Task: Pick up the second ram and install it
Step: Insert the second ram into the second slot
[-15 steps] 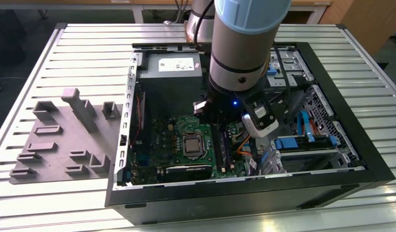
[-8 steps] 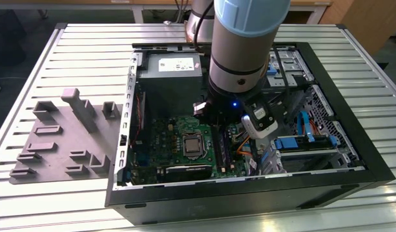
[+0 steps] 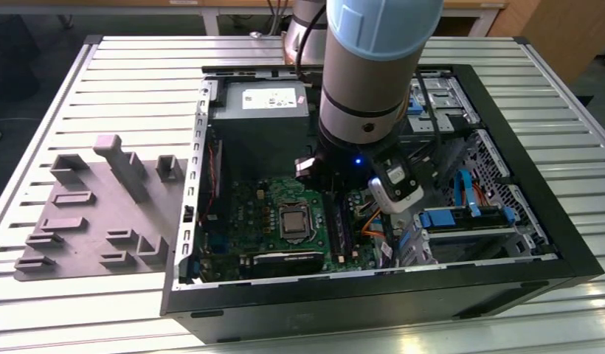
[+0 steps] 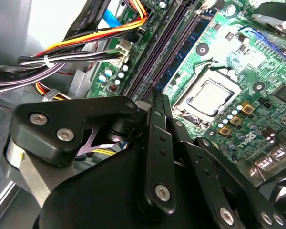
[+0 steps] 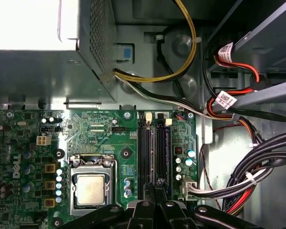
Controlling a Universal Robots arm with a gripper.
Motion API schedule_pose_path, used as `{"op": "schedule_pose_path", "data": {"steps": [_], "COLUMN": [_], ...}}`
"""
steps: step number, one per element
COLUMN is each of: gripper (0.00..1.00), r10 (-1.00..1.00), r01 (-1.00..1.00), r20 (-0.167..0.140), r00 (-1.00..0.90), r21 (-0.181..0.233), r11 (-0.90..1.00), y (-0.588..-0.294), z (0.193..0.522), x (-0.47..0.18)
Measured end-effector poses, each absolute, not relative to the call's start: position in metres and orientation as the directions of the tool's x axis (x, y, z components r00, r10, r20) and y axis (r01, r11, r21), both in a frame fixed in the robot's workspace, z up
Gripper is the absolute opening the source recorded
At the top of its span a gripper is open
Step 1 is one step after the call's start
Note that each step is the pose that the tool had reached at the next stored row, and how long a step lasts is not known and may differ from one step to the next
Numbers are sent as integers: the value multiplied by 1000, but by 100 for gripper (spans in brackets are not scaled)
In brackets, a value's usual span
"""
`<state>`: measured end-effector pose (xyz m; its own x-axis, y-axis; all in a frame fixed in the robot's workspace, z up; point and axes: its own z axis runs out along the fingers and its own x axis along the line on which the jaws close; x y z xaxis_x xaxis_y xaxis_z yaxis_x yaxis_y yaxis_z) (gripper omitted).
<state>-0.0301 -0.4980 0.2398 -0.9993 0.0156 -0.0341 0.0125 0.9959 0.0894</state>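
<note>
Far on the exterior view's left, on the ribbed silver metal table [image 3: 135,66]: a grey moulded plastic tray [image 3: 86,221] with raised blocks, no dark stick visible among them. Next over, the open black metal computer case [image 3: 381,295], lying on its side, with the green circuit board [image 3: 273,199] flat in its floor and a square silver processor [image 3: 294,221] at the middle. Just beyond the processor, toward the exterior view's right, a row of long black memory slots [image 5: 144,148]. Apparently standing on edge in one of the slots farther from the processor: the second ram [image 5: 161,145], a long, narrow, dark stick with a purplish sheen, its long axis in line with the slots and pointing from the pincer toward the grey perforated metal power supply box [image 5: 93,47]. Directly above that stick, about midway along it: the black gripper [image 5: 155,188], fingers drawn close together, tips at or just over the stick's top edge. Hard to tell whether clenched on the stick or only pressed against it. Seated fully or not, also unclear. Farthest right: bundled black, red, yellow and orange cables [image 5: 238,181] and blue-tabbed drive bays [image 3: 450,217], well apart from the slots.
</note>
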Motion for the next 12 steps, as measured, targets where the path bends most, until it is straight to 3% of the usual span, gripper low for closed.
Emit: {"op": "schedule_pose_path", "data": {"steps": [12], "gripper": [11], "r10": [14], "r01": [11], "r20": [-34], "r00": [-999], "r21": [89], "r11": [996], "y": [-498], "z": [237], "x": [-30]}}
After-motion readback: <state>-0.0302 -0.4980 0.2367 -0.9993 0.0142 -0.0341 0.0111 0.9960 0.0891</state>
